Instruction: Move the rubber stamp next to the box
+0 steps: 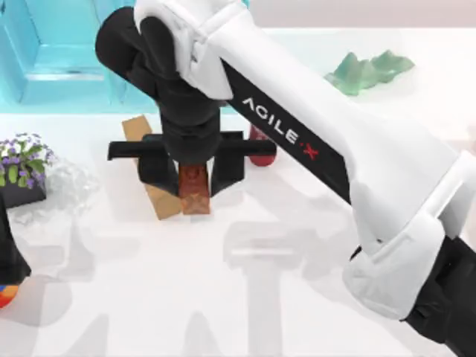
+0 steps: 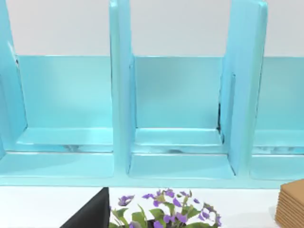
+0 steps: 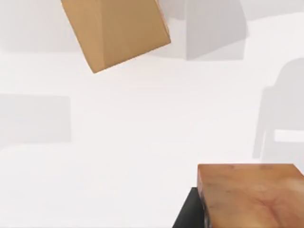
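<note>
Small glossy reddish-brown rubber stamp (image 1: 195, 195), clamped between the right gripper's (image 1: 192, 178) fingers, hangs just beside the long tan cardboard box (image 1: 152, 172). Step: placement. Next move, likely: lower to the white table (image 1: 245, 282), then release. Left gripper faces the turquoise shelf unit (image 2: 180, 118).

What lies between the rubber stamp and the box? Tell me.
Nothing: in the right wrist view bare white table separates the rubber stamp from the box. The right claw grips the stamp.

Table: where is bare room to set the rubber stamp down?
Bare: the table in front of the box and rubber stamp, between both arms. Crowded: behind, by the bottle and shelf; left, by the flowers.
</note>
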